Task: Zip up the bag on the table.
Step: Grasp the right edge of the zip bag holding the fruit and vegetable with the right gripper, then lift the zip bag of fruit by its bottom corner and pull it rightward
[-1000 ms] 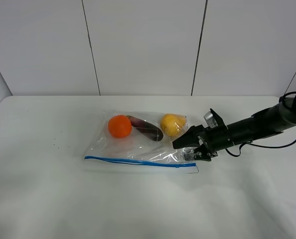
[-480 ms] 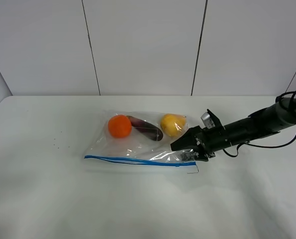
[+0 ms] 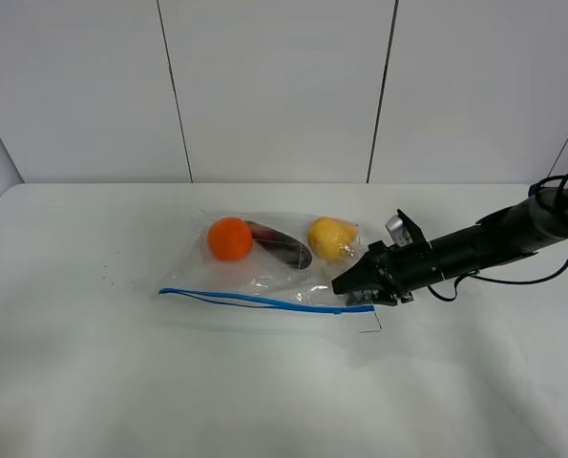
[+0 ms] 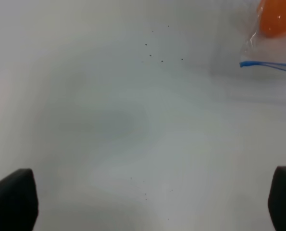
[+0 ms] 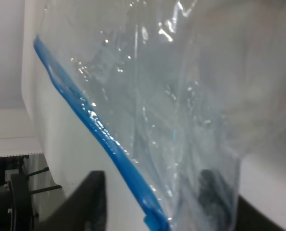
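bag (image 3: 264, 272) lies mid table (image 3: 121, 382), blue zip strip (image 3: 264, 301) on its near edge. right gripper (image 3: 345, 285) straddles the strip's end corner, can't tell if it's pinched. left gripper (image 4: 147, 199) gapes wide, holding nothing. next, i reckon: clamp firm, then slide along the strip to the other end.

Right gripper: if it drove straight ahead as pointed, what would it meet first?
The bag, at the end of its blue zip strip; that corner seems to lie between the right gripper's jaws.
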`<state>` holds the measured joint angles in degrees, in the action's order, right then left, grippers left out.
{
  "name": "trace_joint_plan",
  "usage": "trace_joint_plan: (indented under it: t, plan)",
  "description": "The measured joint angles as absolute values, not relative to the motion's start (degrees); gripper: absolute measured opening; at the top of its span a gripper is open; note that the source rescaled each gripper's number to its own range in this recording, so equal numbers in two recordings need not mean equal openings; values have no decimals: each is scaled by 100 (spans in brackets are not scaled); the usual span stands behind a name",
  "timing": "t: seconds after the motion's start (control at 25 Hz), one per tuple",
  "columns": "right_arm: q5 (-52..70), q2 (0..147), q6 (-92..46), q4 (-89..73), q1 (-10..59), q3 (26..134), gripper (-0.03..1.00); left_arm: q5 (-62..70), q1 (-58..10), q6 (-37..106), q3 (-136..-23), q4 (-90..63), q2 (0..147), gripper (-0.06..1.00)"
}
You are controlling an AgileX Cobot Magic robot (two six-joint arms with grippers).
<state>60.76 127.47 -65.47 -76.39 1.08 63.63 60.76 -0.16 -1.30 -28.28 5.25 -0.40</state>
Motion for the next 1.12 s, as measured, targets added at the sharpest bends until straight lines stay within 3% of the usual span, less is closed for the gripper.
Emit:
trace_joint_plan:
  t: [0.2,0.4,1.12]
  plan:
    - [5951,12747,-6547,-7639,108,6363,21,6076,-16,-130,-2828,525,-40,100]
    - [5902,12747,-6579,-7639,108,6363,1,6076,-16,-130,-2828,525,-40,100]
    - [5992,12747,-6817,-7675,108,6363,0,6076,-16,-130,-2828,525,-40,100]
